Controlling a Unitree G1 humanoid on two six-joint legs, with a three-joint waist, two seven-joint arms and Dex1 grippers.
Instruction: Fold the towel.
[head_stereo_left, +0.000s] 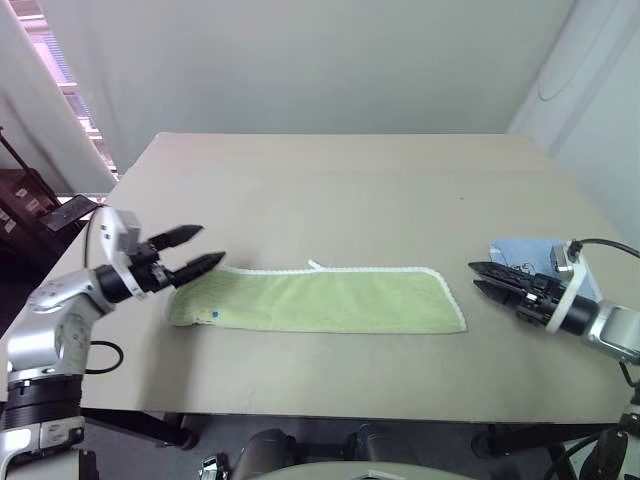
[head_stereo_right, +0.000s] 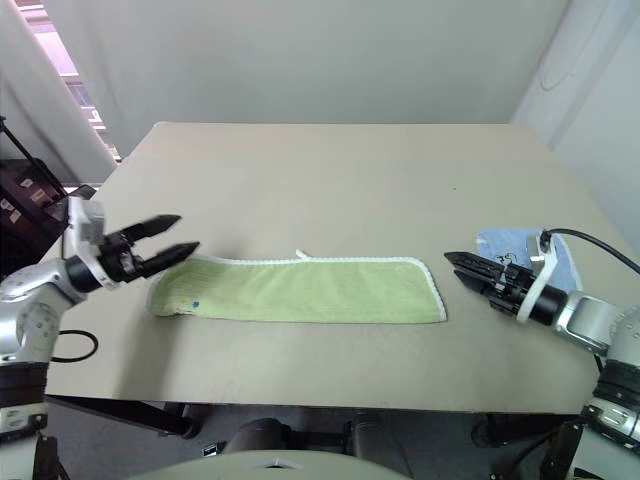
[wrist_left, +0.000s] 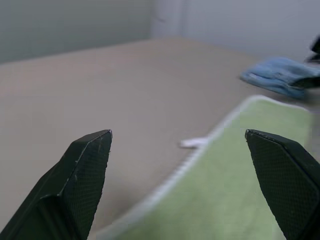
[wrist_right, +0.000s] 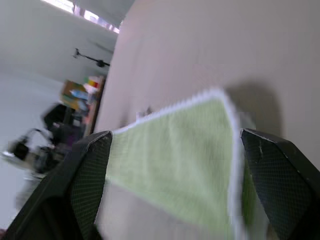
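The light green towel (head_stereo_left: 320, 300) lies flat on the tan table (head_stereo_left: 330, 190) as a long narrow strip running left to right, with white edging and a small white loop (head_stereo_left: 316, 265) on its far side. My left gripper (head_stereo_left: 211, 244) hovers open just above the strip's left end, holding nothing. Just off the strip's right end, my right gripper (head_stereo_left: 474, 276) is open too and points at it, apart from the cloth. The left wrist view looks along the towel (wrist_left: 240, 190) between its fingers (wrist_left: 85, 170). In the right wrist view the towel's end (wrist_right: 185, 155) lies ahead.
A smaller light blue towel (head_stereo_left: 530, 254) lies folded at the table's right side, right behind my right gripper. The table's front edge (head_stereo_left: 330, 412) runs close below the green strip. Dark furniture (head_stereo_left: 25, 205) stands beyond the table's left edge.
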